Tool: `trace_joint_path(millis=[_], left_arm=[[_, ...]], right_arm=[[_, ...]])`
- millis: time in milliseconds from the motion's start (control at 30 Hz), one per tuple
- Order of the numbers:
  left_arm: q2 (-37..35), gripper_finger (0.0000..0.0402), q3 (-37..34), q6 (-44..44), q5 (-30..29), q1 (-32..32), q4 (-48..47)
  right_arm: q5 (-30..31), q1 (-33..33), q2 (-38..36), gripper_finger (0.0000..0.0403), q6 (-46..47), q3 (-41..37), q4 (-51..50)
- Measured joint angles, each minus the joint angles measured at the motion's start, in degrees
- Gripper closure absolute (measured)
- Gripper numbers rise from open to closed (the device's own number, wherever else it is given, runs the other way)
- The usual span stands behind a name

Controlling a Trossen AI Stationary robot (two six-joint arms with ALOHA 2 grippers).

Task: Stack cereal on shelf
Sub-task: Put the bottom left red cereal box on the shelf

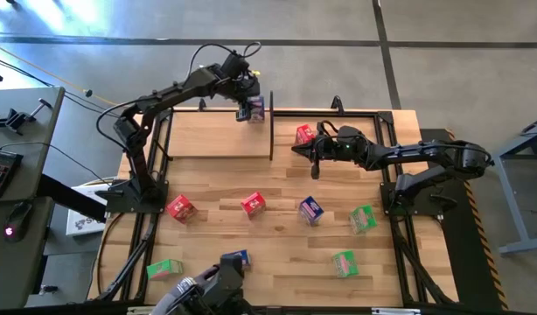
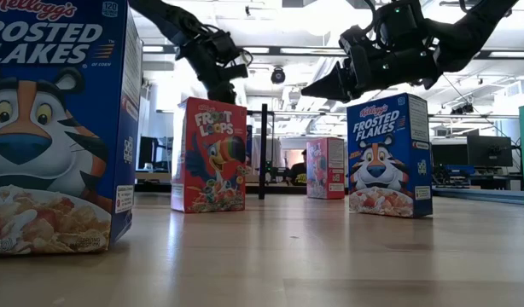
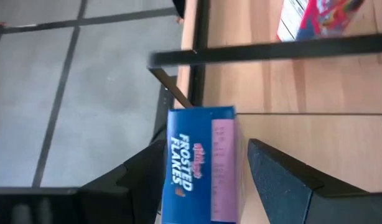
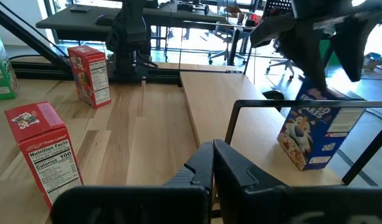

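A blue Frosted Flakes cereal box (image 1: 257, 108) stands on its base on the shelf (image 1: 212, 136), at the far edge, just left of the black divider (image 1: 271, 131). My left gripper (image 3: 203, 180) is open over it, one finger on each side of the box's upper part (image 3: 200, 162). A red cereal box (image 1: 304, 134) stands on the tabletop right of the divider. My right gripper (image 1: 296, 149) hovers shut beside that red box, on its near side, holding nothing. My left gripper comes at the blue box from above, slanting down. A strip of bare wood shows between one finger (image 3: 284, 180) and the box's pink side (image 3: 225, 162). Whether the other finger (image 3: 138, 180) touches the box I cannot tell.
Loose cereal boxes stand on the tabletop nearer the front: red ones (image 1: 181, 207) (image 1: 253, 204), a blue-purple one (image 1: 311, 209), green ones (image 1: 363, 219) (image 1: 344, 262) (image 1: 164, 268) and a blue one (image 1: 238, 258). The shelf's black frame bars (image 3: 265, 50) run close to my left gripper.
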Motion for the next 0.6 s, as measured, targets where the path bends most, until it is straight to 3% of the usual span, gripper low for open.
trace_joint_path(millis=[233,367,600], left_arm=[[-0.5,0.0188,0.0,0.8,-0.2,0.0,-0.6],[-4.2,0.0194,0.0,0.2,-2.2,-0.3,-0.1],[-13.5,0.0262,-4.0,-10.2,1.7,-2.7,-0.8]], right_arm=[[0.0,0.0,0.0,0.0403,0.0,0.0,0.0],[0.0,0.0,0.0,0.0403,0.0,0.0,-0.2],[0.0,0.0,0.0,0.0403,-0.7,0.0,-0.2]])
